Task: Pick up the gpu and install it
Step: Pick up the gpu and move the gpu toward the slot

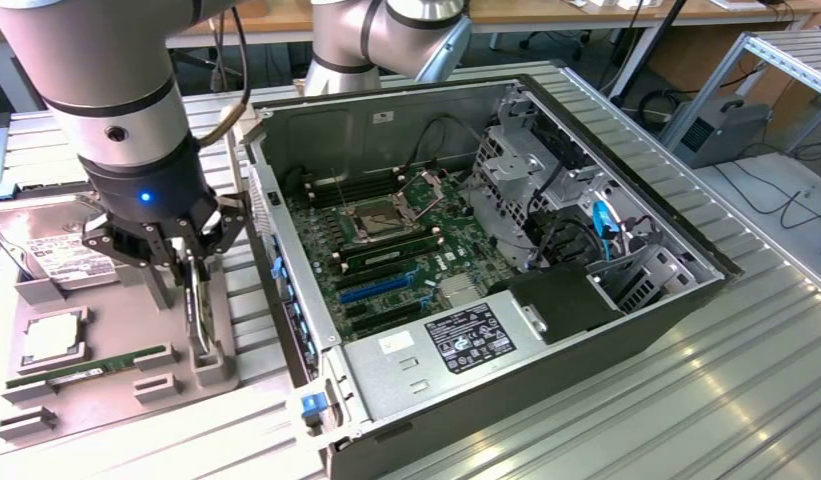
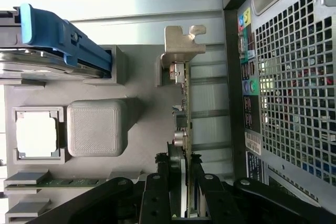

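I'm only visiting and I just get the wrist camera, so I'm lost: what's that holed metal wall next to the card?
Observer: The back of a computer tower case, lying on its side with the side panel off.
Operator: Anything inside it?
Observer: A green motherboard with a long blue slot.
Operator: And what carries my camera?
Observer: A silver and black arm; a small blue light glows on it just above the gripper.
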Available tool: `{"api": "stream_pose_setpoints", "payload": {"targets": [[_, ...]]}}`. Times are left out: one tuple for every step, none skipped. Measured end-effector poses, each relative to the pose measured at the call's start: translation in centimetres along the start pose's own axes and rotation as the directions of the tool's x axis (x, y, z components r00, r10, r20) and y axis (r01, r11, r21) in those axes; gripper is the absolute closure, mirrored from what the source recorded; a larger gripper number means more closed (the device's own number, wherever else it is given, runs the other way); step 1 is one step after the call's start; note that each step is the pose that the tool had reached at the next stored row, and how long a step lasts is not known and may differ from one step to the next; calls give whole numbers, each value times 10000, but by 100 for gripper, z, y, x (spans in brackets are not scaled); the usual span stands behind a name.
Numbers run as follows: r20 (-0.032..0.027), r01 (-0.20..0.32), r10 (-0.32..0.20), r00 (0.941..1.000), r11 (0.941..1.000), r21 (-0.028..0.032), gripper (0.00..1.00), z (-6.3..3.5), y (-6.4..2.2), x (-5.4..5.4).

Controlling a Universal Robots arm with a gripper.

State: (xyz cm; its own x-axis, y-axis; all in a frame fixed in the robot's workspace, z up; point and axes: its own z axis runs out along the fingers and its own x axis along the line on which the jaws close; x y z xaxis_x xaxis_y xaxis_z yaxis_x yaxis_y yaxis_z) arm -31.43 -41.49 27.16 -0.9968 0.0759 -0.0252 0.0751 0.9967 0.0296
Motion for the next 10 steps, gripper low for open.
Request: {"api": "stream_pose_setpoints", "payload": {"targets": [[0,0,0,10000,10000,0,73,-5,0,0],[0,0,0,10000,10000,0,73,-10,0,0],[0,0,0,10000,10000,0,73,-13,0,0],[-1,0,0,10000,10000,1,73,-18,0,0],[-1,0,0,10000,10000,1,73,-23,1,0],[-1,0,0,10000,10000,1,73,-27,1,-1],[-1,0,0,10000,10000,1,73,-66,2,-2],[-1,0,0,10000,10000,0,73,-112,3,-3],[0,0,0,10000,10000,0,73,-132,4,-3],[0,0,0,10000,10000,0,73,-161,5,-4]]}}
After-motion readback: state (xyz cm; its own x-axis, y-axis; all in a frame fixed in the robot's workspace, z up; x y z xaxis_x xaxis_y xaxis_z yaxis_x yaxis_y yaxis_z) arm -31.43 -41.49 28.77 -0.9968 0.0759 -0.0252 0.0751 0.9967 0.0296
